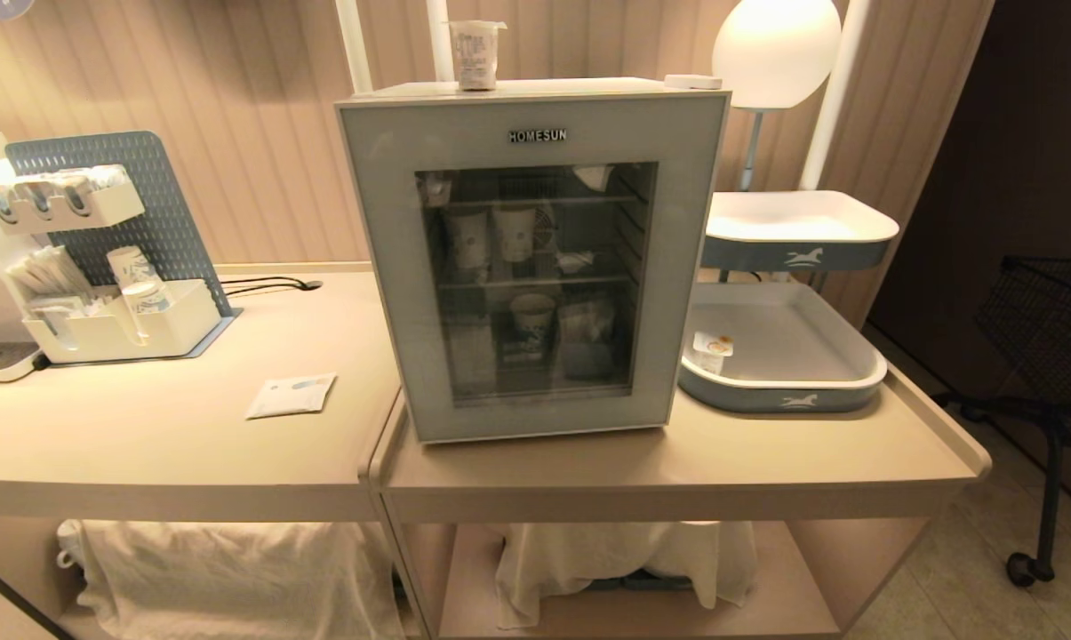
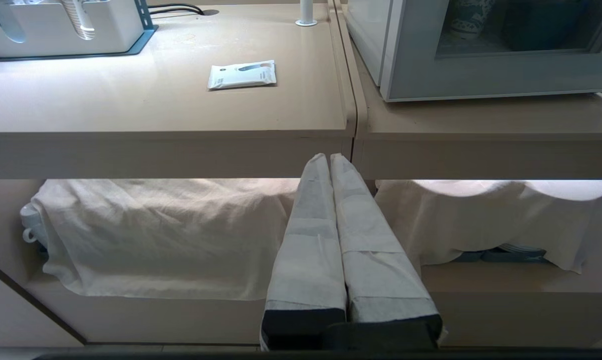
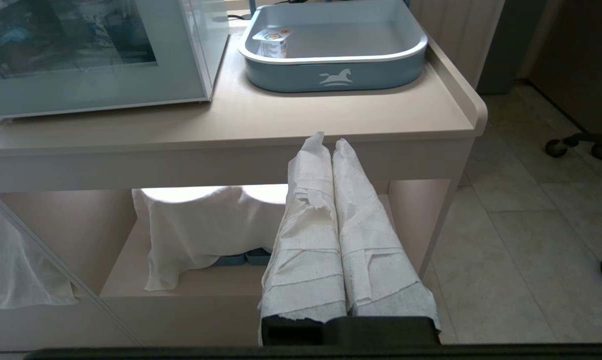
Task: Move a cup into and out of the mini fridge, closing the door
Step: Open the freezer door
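Nothing is started, I judge: the cup [image 1: 477, 53] stands on top of the mini fridge [image 1: 535, 258], whose door [image 1: 384, 267] is closed. My left end effector [image 2: 329, 156] and right end effector [image 3: 329, 140] hang below the fridge's bench [image 1: 766, 453], fingers pressed together, empty. Opening, loading, retrieving and closing all remain.

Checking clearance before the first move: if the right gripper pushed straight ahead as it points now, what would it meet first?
Probably the table's front edge, just past the shut right gripper; depth is unclear.

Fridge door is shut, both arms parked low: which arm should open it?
Probably right: the door seems hinged on the robot's left, and the right gripper hangs below its free edge. The left gripper sits under the hinge side.
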Controlling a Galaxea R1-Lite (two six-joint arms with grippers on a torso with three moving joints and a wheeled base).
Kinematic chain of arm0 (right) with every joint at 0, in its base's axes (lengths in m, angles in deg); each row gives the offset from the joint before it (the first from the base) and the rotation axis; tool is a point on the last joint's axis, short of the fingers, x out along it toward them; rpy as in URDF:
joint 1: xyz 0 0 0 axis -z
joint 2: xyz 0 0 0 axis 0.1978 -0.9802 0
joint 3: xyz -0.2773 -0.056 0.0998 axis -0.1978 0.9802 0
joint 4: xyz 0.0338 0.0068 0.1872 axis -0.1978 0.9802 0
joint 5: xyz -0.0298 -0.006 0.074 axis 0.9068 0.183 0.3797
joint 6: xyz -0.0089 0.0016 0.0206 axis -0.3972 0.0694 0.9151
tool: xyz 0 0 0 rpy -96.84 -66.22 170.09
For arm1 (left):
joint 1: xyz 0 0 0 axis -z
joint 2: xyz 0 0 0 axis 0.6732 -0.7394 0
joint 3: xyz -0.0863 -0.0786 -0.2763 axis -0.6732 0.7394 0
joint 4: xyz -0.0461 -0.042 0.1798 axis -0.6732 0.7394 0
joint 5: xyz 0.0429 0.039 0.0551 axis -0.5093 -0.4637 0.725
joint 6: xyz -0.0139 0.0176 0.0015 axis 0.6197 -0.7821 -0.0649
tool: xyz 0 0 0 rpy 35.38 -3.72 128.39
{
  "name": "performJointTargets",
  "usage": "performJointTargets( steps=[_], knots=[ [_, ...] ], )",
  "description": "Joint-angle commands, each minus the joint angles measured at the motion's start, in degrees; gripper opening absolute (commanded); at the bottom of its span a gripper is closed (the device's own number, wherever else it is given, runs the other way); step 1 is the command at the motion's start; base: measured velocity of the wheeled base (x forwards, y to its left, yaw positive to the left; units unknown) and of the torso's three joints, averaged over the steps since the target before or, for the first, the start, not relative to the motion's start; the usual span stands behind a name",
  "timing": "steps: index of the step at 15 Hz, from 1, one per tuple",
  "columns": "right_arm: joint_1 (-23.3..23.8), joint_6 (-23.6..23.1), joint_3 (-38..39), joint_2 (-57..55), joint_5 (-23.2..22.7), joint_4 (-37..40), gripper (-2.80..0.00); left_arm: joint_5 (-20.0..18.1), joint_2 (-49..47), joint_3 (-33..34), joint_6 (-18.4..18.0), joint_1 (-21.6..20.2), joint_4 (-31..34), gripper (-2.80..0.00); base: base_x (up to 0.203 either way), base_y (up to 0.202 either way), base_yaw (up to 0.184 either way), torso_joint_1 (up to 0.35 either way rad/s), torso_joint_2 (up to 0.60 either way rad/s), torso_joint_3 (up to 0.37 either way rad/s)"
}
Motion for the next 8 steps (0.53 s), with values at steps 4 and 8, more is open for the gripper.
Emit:
performJointTargets(
  steps=[4,8],
  knots=[
    [0.04,-0.01,0.01,-0.08,-0.02,-0.01,-2.80,-0.02,-0.06,0.00,0.03,-0.10,0.04,-2.80,0.000,0.000,0.000,0.000,0.00,0.000],
    [-0.02,-0.01,0.01,-0.08,-0.02,-0.01,-2.80,-0.02,-0.06,0.00,0.00,-0.02,0.13,-2.80,0.000,0.000,0.000,0.000,0.00,0.000]
  ],
)
